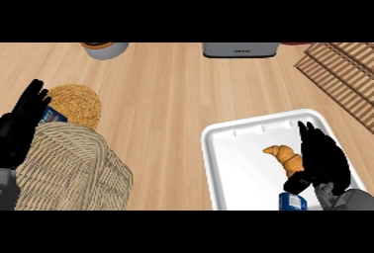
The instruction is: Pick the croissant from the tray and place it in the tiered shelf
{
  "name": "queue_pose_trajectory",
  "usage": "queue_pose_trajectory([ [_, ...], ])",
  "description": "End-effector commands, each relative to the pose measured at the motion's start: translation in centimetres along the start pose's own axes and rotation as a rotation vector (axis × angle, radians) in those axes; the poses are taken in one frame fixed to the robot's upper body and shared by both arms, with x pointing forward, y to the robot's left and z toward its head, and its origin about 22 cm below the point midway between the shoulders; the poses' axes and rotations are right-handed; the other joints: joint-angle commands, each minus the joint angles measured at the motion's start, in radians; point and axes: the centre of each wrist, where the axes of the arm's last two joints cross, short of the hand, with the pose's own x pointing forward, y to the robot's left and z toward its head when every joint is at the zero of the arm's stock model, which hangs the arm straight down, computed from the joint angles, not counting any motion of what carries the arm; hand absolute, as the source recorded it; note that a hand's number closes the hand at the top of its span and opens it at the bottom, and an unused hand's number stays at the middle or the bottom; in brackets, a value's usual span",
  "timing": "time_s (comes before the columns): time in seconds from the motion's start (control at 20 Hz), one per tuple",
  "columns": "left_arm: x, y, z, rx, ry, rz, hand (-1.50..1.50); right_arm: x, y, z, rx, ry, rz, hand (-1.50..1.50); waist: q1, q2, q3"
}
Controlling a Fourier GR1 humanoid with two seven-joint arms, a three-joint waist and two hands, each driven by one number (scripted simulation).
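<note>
– Croissant whereabouts?
– On the white tray, right half, lying flat on the tray floor, not lifted. Its right end runs under your right hand.
– Rt hand got it?
– Not by my read. Fingers are stretched fwd along the croissant's right side and the thumb is down by its lower end. So the hand is spread wide w/ the pastry beside the palm, nothing wrapped round it. Looks like a side approach: fingers one side, thumb the other, so closing would pinch across the body. That's a judgement; any contact under the palm is hidden.
– Left hand?
– Left hand is at the view's left edge, fingers straight and up, resting just beside the wicker basket. Holds nothing. Prob parked there to keep clear of the drop-off.
– Shelf vs tray?
– Not far apart: shelf upper right, tray lower right, wood counter between. You'd carry across that gap, so close round the croissant before you lift. A round woven piece sits just behind the wicker basket.
– Anything in the way?
– Small blue pack at the tray's near edge, v. close to your thumb. Mind it when closing. Stage: grasp step, pick not yet done.
</note>
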Motion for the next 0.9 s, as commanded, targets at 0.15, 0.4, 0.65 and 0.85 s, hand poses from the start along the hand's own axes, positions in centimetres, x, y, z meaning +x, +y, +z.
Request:
queue_pose_trajectory([
  [0.15, -5.7, -0.7, 3.0, -0.012, 0.195, 0.022, 0.0, -0.2, 0.8, -0.3, 0.018, 0.089, 0.062, -1.5, 0.002, 0.016, -0.023],
  [0.4, -6.2, -0.5, 3.3, -0.017, 0.207, 0.026, 0.0, -0.2, 2.2, -1.6, 0.023, 0.07, 0.048, -1.5, 0.011, 0.019, -0.022],
  [0.65, -5.7, -0.7, 2.8, -0.019, 0.19, 0.015, 0.0, 0.2, 2.7, -2.4, 0.014, 0.059, 0.042, -1.5, 0.009, 0.02, -0.022],
  [0.85, -6.2, -0.2, 2.9, 0.002, 0.21, 0.02, 0.0, -1.7, 2.9, -2.9, 0.034, 0.052, 0.057, -1.5, -0.002, 0.021, -0.022],
])
